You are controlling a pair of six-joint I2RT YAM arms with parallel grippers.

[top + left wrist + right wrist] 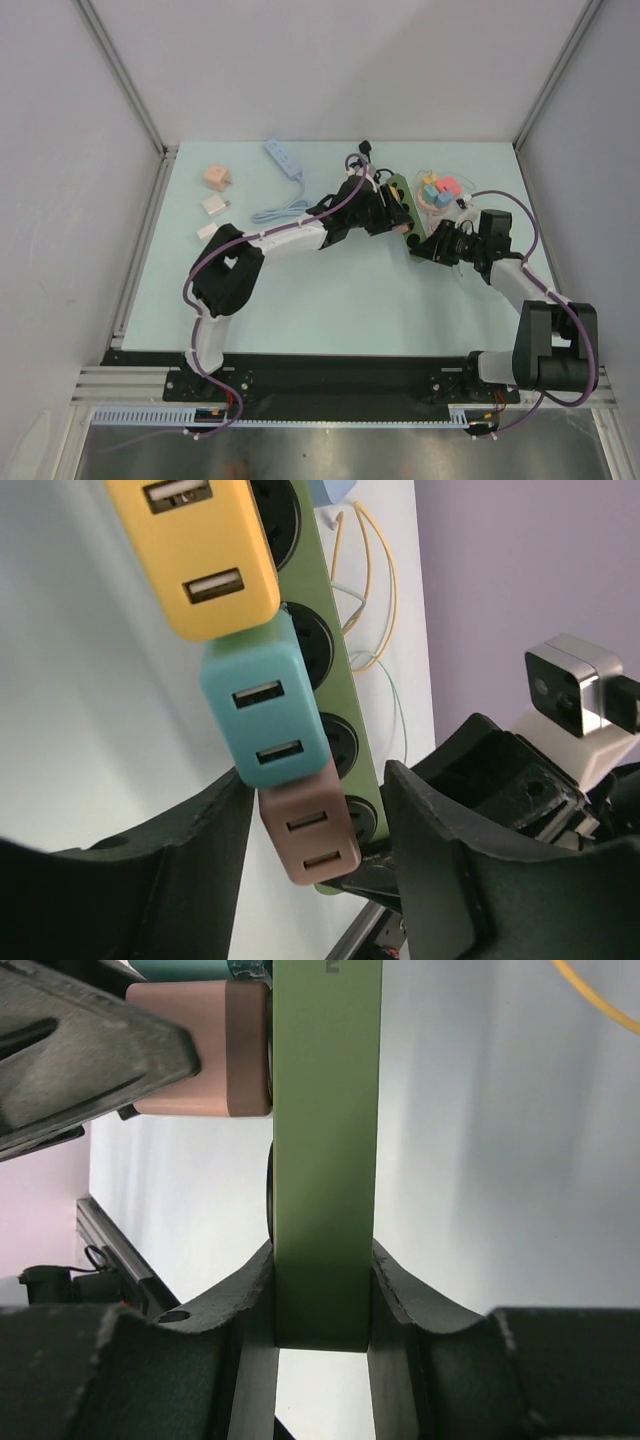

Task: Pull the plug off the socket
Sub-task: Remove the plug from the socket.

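Note:
A green socket strip (403, 212) is held up over the back middle of the table, with three plugs in a row on it: yellow (195, 555), teal (265, 715) and brown-pink (310, 825). My left gripper (318, 780) stands open astride the brown-pink plug at the strip's near end. Its left finger (200, 860) is close against the plug's side. The right finger sits beyond the strip (340, 695), with a gap to the plug. My right gripper (322, 1280) is shut on the end of the green strip (325, 1160), and the brown-pink plug (195, 1050) juts out to the left just above.
A light blue power strip (283, 158) with a coiled cable (280, 210) lies at the back left. A pink cube plug (216, 177) and two white adapters (214, 206) sit further left. Coloured plugs with thin wires (440, 190) lie right of the green strip. Walls enclose three sides.

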